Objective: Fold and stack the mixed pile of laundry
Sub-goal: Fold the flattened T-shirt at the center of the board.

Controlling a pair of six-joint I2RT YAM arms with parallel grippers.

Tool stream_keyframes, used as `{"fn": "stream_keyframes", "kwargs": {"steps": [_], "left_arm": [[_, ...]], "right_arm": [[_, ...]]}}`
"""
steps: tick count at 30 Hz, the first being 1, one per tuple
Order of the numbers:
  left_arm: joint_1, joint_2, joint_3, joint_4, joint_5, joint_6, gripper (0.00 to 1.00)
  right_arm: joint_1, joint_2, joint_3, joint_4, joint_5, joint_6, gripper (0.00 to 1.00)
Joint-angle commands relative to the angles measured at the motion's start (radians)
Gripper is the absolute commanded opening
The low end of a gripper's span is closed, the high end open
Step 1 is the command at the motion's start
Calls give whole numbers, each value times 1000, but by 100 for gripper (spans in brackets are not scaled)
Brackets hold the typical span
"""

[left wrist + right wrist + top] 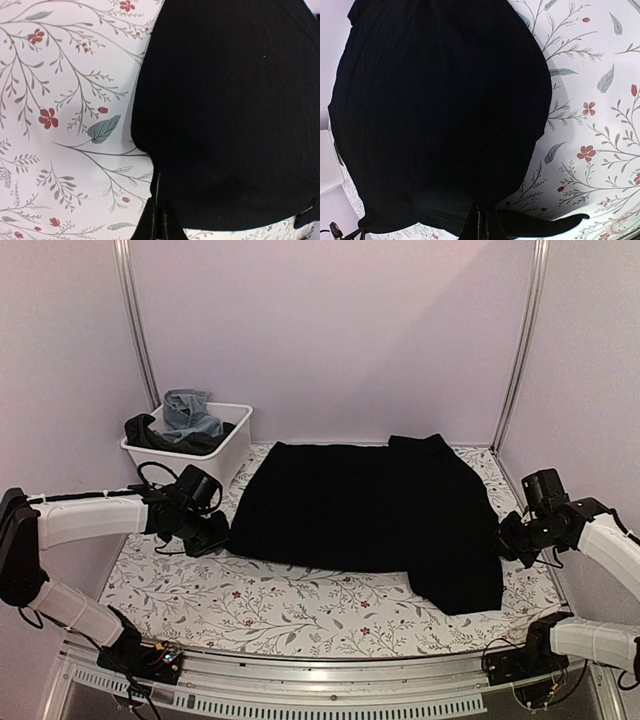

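On the floral tabletop (300,605), the large plain black cloth (360,510) is being pinched at opposite edges by left claw (218,532) and right claw (505,538); even tension is advised.

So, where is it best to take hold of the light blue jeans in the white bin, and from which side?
Grip the crumpled hump of the jeans that rises above the rim of the white bin, coming straight down from above. The bin's walls block any approach from the side, and dark clothes lie packed beside the jeans.
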Motion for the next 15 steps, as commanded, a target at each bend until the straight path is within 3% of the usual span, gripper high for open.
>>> {"fn": "stream_keyframes", "kwargs": {"steps": [1,15], "left_arm": [[37,53,66,23,5,75,0],[120,266,256,86,8,195,0]], "right_arm": [[-74,51,40,52,-29,-87,0],[-199,282,118,215,-80,-194,0]]}}
